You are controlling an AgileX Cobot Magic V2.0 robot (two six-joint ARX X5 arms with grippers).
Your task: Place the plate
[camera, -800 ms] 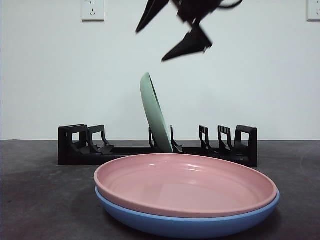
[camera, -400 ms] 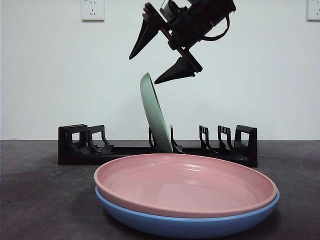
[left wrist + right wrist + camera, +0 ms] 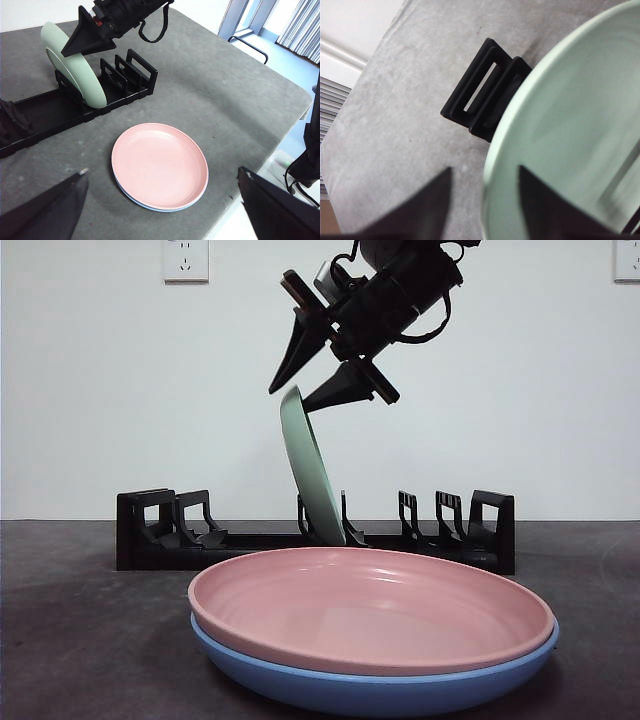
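Observation:
A pale green plate [image 3: 312, 475] [image 3: 75, 70] [image 3: 570, 125] stands on edge, leaning, in a slot of the black rack [image 3: 150, 530] [image 3: 45, 115] [image 3: 485, 95]. My right gripper [image 3: 292, 397] [image 3: 485, 172] [image 3: 70, 50] is open at the plate's top rim, one jaw on each side of the edge. Whether the jaws touch the plate is unclear. Near the front of the table a pink plate [image 3: 370, 605] [image 3: 160, 162] lies flat on a blue plate [image 3: 350, 690] [image 3: 145, 206]. High above that stack my left gripper [image 3: 160, 175] hangs open, holding nothing.
The rack has several empty slots on both sides of the green plate. The grey table's edge [image 3: 280, 125] lies beyond the stacked plates, with a white wall and sockets [image 3: 185, 260] behind the rack.
My right gripper has come down to the green plate's top rim and its jaws have drawn closer together. The plates have not moved.

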